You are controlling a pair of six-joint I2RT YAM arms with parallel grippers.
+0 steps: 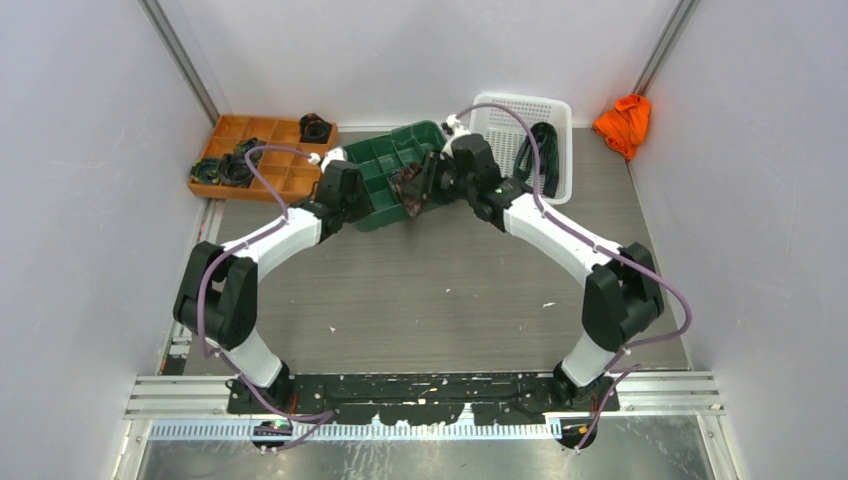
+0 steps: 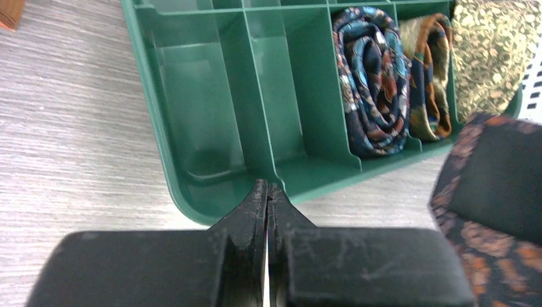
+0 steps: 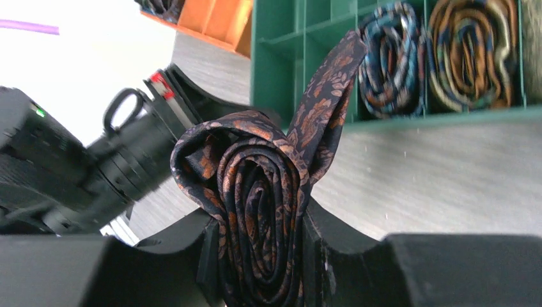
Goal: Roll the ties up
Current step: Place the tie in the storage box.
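Clamped on edge in the right gripper [image 3: 259, 224], dark brown orange-patterned fabric necktie coil [image 3: 255, 173], loose tail pointed up toward green plastic compartment tray [image 2: 192, 109], held just before its near rim, left gripper [image 2: 267, 192] pressed together.

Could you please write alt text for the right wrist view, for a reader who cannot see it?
The right tool grips a coiled dark tie patterned in orange-brown, its loose end sticking up. Behind it on the grey table, a green divided tray holds a blue rolled tie and a gold rolled tie in adjacent compartments.
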